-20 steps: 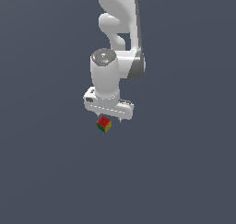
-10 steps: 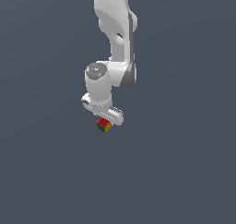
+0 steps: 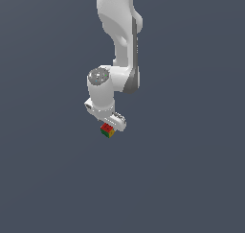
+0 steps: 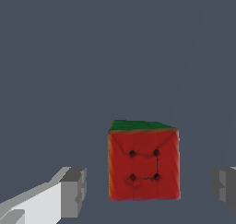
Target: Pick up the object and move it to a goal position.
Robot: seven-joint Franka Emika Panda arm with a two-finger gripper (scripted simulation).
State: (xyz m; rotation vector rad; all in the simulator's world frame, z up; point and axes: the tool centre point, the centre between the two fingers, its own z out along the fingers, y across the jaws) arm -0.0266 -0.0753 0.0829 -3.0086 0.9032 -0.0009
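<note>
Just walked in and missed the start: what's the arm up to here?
A white Panda arm is poised over a tiny cube with red, green and yellow faces, on a plain dark grey surface. In the wrist view the cube sits between the fingers, with gaps on both sides, so the gripper is open and has not grasped it. No goal marker is visible.

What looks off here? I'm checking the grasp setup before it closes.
Nothing is damaged or spilled. The cube sits off-centre between the open gripper fingers, nearer one than the other, touching neither, and slightly skewed to them.
</note>
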